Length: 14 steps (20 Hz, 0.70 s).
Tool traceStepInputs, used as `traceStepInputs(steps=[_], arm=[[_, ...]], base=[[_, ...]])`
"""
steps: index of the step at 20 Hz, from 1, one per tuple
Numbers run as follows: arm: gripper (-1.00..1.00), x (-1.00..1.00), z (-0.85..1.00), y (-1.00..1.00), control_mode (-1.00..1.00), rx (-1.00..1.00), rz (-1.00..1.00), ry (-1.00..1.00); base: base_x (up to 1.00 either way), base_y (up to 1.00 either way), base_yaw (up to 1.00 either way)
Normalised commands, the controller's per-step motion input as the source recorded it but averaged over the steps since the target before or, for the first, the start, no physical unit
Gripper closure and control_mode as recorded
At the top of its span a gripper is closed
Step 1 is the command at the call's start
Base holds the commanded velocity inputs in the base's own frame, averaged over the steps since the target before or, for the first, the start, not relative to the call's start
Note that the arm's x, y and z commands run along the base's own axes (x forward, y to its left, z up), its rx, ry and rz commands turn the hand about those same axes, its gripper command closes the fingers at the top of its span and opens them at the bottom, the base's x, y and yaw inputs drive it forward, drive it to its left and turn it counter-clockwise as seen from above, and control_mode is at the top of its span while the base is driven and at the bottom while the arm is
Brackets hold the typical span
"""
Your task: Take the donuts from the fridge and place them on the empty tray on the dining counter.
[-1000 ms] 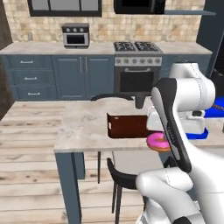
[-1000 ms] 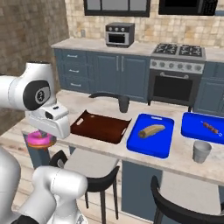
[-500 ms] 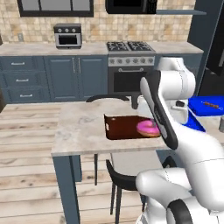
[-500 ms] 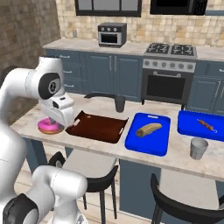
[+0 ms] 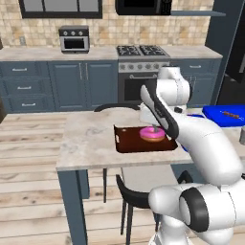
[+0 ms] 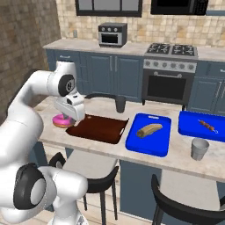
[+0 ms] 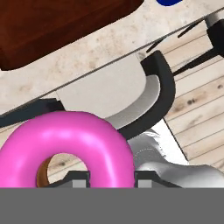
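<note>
My gripper (image 5: 154, 130) is shut on a pink-frosted donut (image 5: 152, 135) and holds it in the air, short of the dining counter (image 5: 86, 139). Seen from the left base, the donut appears in front of the dark brown tray (image 5: 131, 142). From the right base, the gripper (image 6: 67, 117) and donut (image 6: 60, 120) appear by the tray's (image 6: 101, 129) left end. In the hand view the donut (image 7: 65, 140) is large between my fingertips, with the tray (image 7: 52, 26) beyond it. Whether the black front (image 5: 238, 62) at the far right is the fridge I cannot tell.
Right of the brown tray lie a blue tray (image 6: 147, 143) with a bread roll (image 6: 149, 130) and a second blue tray (image 6: 193, 129) with a skewer. A grey cup (image 6: 200, 148) and a dark cup (image 6: 120, 104) stand nearby. Black stools (image 6: 94, 169) sit under the counter's edge.
Both base views have shifted, so the base has moved. The arm has carried the pink donut forward toward the brown tray, still gripped.
</note>
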Motion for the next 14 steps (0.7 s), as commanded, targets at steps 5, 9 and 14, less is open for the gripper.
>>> traceStepInputs(steps=[5,9,14], arm=[[1.00,0.59,-0.60,0.00,-1.00,0.00,0.00,-0.07],[1.00,0.53,-0.46,0.00,-1.00,0.00,0.00,-0.08],[1.00,0.68,-0.38,0.00,-1.00,0.00,0.00,-0.09]], base=[[0.00,0.00,0.00],[0.00,0.00,0.00],[0.00,0.00,0.00]])
